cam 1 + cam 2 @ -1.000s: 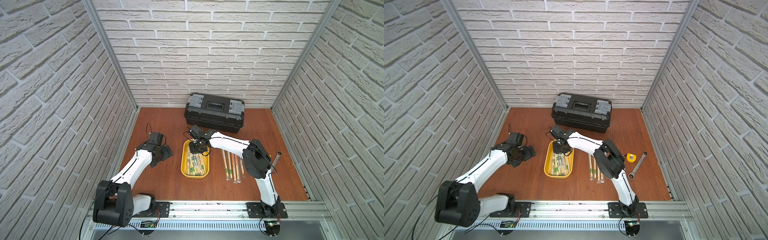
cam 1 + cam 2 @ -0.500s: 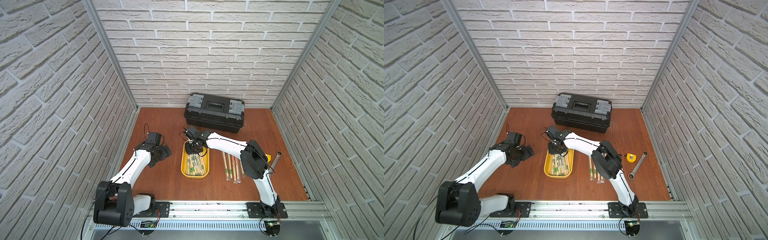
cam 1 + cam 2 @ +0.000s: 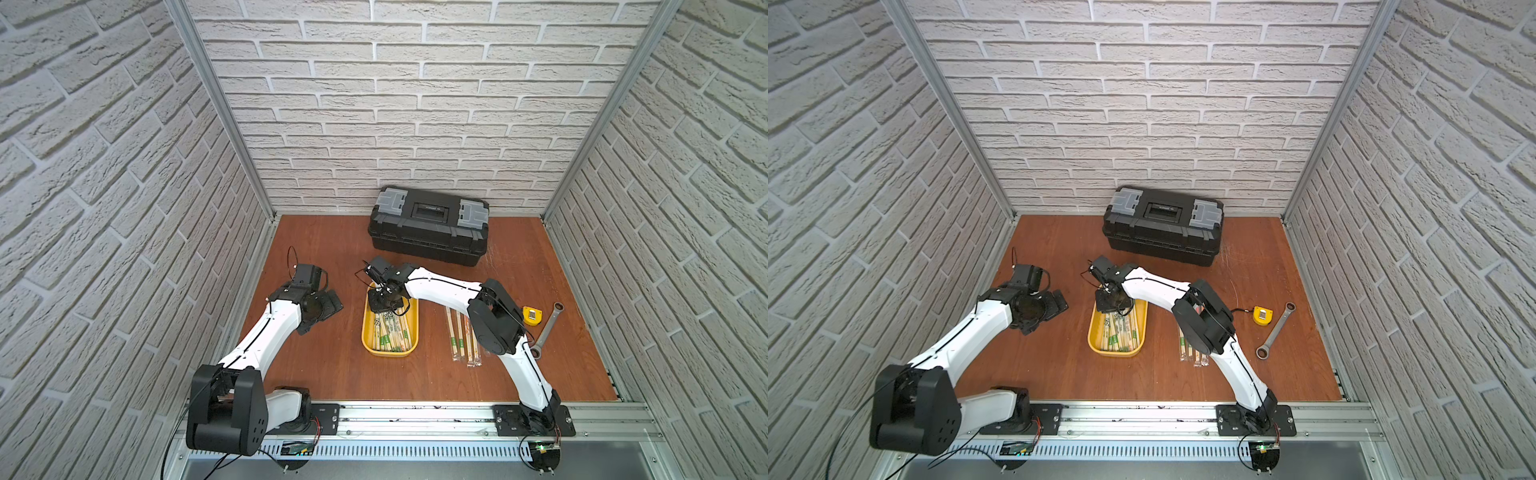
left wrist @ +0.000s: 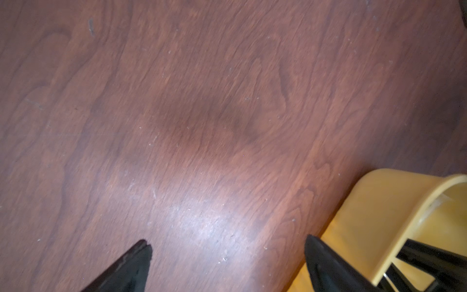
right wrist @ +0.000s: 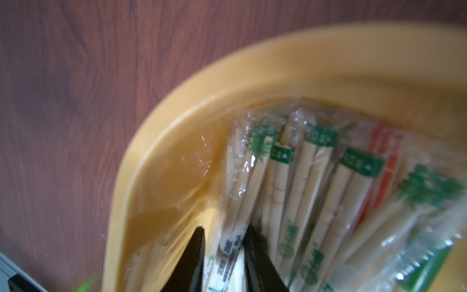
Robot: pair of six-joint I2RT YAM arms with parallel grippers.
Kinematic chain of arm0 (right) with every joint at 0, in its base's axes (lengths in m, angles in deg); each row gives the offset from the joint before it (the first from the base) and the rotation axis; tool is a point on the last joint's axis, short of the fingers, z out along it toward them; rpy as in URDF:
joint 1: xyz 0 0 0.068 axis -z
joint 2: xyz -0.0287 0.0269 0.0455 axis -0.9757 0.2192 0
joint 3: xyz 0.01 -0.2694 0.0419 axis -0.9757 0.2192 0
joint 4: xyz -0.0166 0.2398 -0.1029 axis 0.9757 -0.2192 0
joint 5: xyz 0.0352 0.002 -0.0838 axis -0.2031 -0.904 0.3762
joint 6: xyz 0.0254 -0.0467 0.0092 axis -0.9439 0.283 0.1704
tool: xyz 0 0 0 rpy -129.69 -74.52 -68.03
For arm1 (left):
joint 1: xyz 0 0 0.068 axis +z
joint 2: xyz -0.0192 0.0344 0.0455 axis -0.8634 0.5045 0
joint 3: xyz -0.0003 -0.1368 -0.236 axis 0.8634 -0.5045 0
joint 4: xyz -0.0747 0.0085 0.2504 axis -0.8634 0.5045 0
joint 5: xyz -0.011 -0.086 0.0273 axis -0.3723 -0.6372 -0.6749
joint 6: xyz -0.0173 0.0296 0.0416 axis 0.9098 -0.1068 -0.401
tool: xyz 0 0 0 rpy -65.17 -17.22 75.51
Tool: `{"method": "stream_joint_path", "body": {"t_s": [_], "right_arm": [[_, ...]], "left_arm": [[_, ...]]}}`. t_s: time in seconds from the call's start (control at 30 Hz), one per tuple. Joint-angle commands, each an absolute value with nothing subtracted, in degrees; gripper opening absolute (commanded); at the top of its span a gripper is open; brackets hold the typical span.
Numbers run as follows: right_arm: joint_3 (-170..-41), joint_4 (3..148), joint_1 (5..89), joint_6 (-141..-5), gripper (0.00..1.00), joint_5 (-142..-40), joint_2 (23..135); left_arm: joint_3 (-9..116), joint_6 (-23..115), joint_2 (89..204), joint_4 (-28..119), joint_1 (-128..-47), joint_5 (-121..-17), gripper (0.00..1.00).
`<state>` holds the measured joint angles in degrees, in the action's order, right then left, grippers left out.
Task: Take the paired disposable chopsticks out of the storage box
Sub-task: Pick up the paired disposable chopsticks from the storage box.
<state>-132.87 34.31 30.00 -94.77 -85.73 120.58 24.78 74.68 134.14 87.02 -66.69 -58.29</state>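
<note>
The storage box (image 3: 390, 352) is a shallow yellow tray at mid-table, seen in both top views (image 3: 1115, 352). It holds several sleeved paired disposable chopsticks (image 3: 390, 334). My right gripper (image 3: 381, 305) reaches down into the tray's far end. In the right wrist view, the right gripper (image 5: 225, 230) straddles one green-printed pair (image 5: 236, 197), close to the tray's rounded corner (image 5: 156, 141). A few more pairs (image 3: 461, 336) lie on the table to the right of the tray. My left gripper (image 3: 330, 305) hangs open left of the tray, over bare wood (image 4: 228, 242), with the tray wall (image 4: 374, 209) beside one finger.
A black toolbox (image 3: 428, 224) with grey latches stands at the back wall. A yellow tape measure (image 3: 531, 315) and a steel wrench (image 3: 548, 328) lie at the right. Brick walls close in three sides, and a metal rail (image 3: 415, 415) runs along the front edge.
My right gripper has shifted a little to the left over the tray's far end and come down slightly around a chopstick pair. The left arm has barely moved.
</note>
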Motion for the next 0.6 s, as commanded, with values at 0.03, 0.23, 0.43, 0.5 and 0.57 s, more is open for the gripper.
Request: {"method": "stream_joint_path", "body": {"t_s": [0.03, 0.23, 0.43, 0.5, 0.57], "right_arm": [[-134.6, 33.4, 29.5, -95.0, 0.25, -85.8, 120.8], [-133.8, 33.0, 29.5, -94.9, 0.24, -85.5, 118.5], [-132.8, 33.5, 29.5, -94.7, 0.18, -84.8, 115.0], [-132.7, 33.4, 29.6, -94.6, 0.17, -84.4, 114.2], [-132.7, 33.4, 29.6, -94.6, 0.17, -84.4, 113.5]], "left_arm": [[23.7, 74.4, 133.6, 86.5, -66.2, -58.6, 0.98], [23.5, 74.5, 133.6, 86.2, -66.2, -59.0, 0.98], [23.4, 74.7, 133.7, 86.0, -66.2, -59.2, 0.98], [23.4, 74.6, 133.6, 85.9, -66.2, -59.4, 0.98], [23.3, 74.8, 133.5, 85.8, -66.2, -59.5, 0.98]]}}
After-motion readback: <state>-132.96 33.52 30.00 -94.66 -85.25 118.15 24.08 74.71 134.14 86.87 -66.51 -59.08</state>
